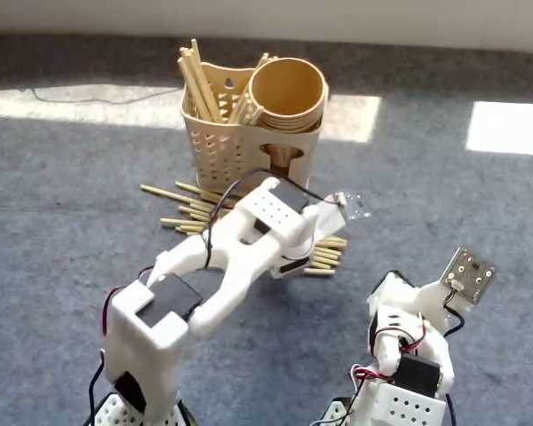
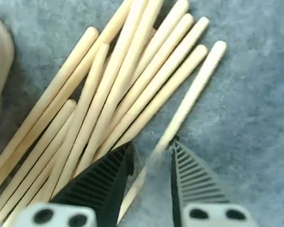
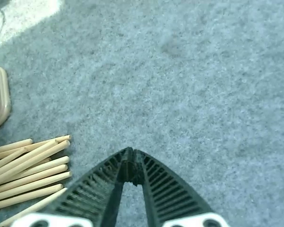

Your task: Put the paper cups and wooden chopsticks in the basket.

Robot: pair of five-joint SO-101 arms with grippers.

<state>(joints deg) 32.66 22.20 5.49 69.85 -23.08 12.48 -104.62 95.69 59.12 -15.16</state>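
The cups are done, as far as I can judge. A nested stack of cups (image 1: 289, 89) sits in the basket (image 1: 240, 142), which stands at 12 o'clock on the surface (image 1: 62, 222), and I see no other cup lying about. Several chopsticks (image 1: 202, 84) stand in the basket's 9 o'clock side, leaning out over the rim.

The rest of the job is the pile (image 1: 182, 209) of loose chopsticks lying flat just at 6 o'clock of the basket. It is partly hidden in the high view by the arm that reaches in from 7 o'clock. I count well over a dozen in the pile (image 2: 123, 90), lying roughly parallel and touching one another, so I put the task somewhere near halfway.

My left hand (image 2: 151, 144) is low over the edge of that pile. Its jaws are parted and straddle a single stick (image 2: 189, 94) that lies a little apart from the rest. The gap is wider than the stick, so I judge it not yet gripped.

My right hand (image 3: 130, 163) is clenched on nothing, its tips meeting over bare surface. The ends of the pile (image 3: 28, 172) are near it, off to one side. That arm sits at 5 o'clock.

I can read no brand, label or writing on the cups, basket or chopsticks.
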